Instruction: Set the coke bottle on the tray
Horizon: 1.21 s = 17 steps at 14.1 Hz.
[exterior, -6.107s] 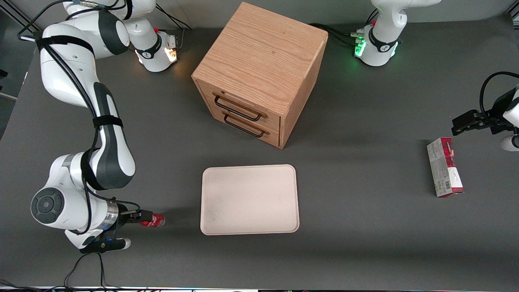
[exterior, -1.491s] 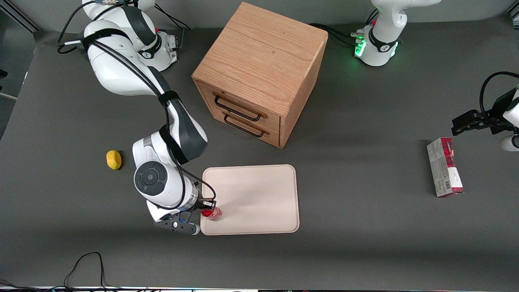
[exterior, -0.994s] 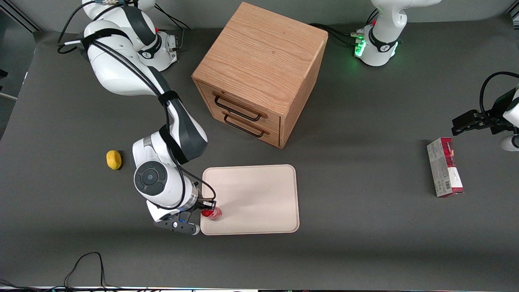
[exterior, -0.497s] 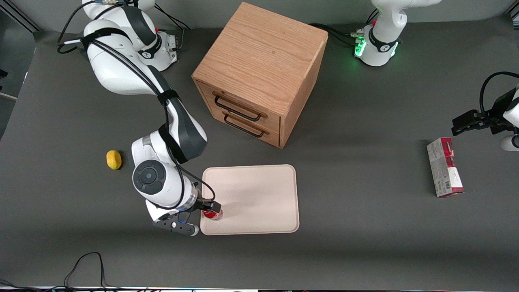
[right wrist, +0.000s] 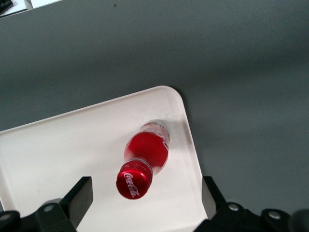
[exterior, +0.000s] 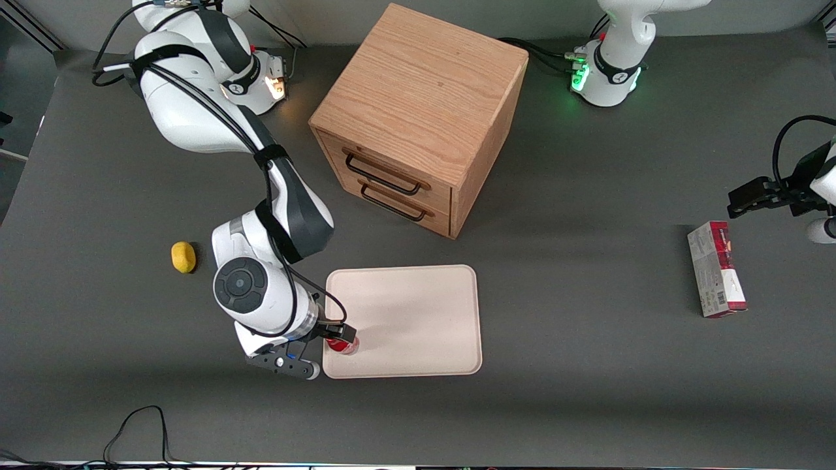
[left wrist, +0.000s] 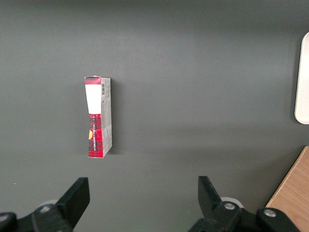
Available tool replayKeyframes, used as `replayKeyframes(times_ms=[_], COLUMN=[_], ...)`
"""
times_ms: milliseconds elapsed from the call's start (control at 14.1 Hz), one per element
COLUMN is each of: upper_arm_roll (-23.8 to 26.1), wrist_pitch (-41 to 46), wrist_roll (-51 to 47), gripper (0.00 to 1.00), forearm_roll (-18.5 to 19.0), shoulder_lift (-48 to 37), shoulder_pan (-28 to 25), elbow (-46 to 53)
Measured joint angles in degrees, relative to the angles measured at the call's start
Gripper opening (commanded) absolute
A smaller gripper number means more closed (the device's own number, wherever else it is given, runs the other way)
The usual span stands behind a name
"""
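Since the earliest frame the right arm swung the coke bottle point(right wrist: 145, 157) from bare bench onto the tray point(exterior: 418, 313) — it stood upright near a corner, close to the rim. End effector point(exterior: 341, 338) was spread, fingers clear of it. Best retreat: straight up — no sideways brush against the cap.

Legible text: white "Coca-Cola" script on the red cap of the coke bottle point(right wrist: 145, 162), read in the right wrist view. The bottle stands on the tray point(right wrist: 58, 154) near one rounded corner, below the gripper point(right wrist: 145, 205), whose fingers are spread wide apart and clear of it.

The red-and-white carton point(left wrist: 98, 117) shows printing and, in the front view, a barcode-like patch at one end point(exterior: 716, 269), but nothing on it can be read.
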<state>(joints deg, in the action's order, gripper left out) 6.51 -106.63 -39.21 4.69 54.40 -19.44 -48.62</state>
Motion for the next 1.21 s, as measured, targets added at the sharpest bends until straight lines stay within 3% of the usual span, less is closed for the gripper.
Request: replayKeyframes(times_ms=[426,710,1065,1207], upper_arm_roll=[0.0,-0.3,-0.3,-1.3], wrist_pitch=[1.3,15.2,17.9,17.1], wrist_roll=[0.0,7.8,25.8,29.8], gripper=[1.0,1.0,1.0,1.0], forearm_roll=[0.0,-0.6,-2.5,-2.6], shoulder_lift=[-0.2,-5.8,-27.9,-36.1], shoulder_pan=[0.0,2.8,12.1,13.2], elbow=[0.4,-0.1,-23.3,-33.2])
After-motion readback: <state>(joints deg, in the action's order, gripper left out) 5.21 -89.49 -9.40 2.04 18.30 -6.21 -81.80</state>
